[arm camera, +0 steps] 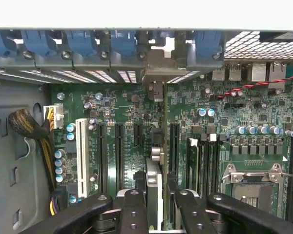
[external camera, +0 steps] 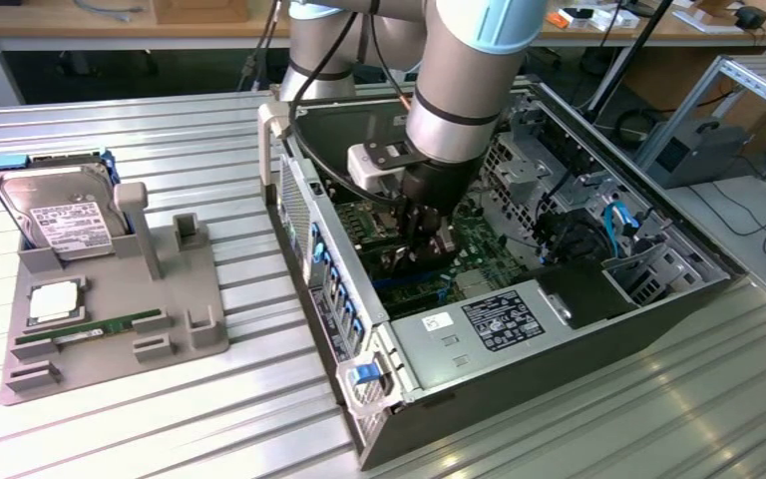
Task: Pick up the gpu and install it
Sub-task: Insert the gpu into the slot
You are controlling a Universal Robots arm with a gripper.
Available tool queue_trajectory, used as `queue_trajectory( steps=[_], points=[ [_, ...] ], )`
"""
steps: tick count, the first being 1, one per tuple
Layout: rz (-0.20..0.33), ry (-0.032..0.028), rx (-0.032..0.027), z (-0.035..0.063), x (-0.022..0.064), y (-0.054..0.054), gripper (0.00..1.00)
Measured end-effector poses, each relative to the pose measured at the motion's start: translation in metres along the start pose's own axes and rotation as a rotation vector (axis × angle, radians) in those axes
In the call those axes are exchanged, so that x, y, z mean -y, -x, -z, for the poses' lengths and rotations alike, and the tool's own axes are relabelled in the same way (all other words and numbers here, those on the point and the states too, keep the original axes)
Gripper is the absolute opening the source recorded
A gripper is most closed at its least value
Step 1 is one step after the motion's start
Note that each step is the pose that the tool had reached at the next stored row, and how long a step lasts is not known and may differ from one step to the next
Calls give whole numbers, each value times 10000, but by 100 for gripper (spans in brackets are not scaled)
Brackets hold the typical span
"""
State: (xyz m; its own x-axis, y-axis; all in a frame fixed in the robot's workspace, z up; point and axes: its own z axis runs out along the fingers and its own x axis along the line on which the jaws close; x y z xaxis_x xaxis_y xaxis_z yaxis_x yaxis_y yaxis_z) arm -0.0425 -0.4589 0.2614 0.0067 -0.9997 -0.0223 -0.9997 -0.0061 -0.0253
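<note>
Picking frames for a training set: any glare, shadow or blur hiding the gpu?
Exterior view: arm shadows the case interior; gpu dark under the claw. Wrist view: evenly lit motherboard, gpu edge-on, pale overexposed band along one edge.

Open PC case (external camera: pixel 490 329) on table (external camera: pixel 157 419), at exterior view's right. Parts holder (external camera: pixel 117 329) on table at exterior view's left, w/ hard drive (external camera: pixel 57 215) in its rear slot. End effector (external camera: pixel 423 235) inside case, over motherboard (arm camera: pixel 127 112); gpu (arm camera: pixel 156 190) edge-on between its fingers (arm camera: pixel 134 209), above the slots.
</note>
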Motion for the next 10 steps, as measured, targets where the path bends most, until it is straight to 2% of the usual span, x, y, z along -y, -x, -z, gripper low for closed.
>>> queue_trajectory(
  steps=[6, 10],
  points=[
    [-80, -6, 8, 1, 0, 1, 27],
    [-80, -5, 5, 44, 1, 2, 27]
  ],
)
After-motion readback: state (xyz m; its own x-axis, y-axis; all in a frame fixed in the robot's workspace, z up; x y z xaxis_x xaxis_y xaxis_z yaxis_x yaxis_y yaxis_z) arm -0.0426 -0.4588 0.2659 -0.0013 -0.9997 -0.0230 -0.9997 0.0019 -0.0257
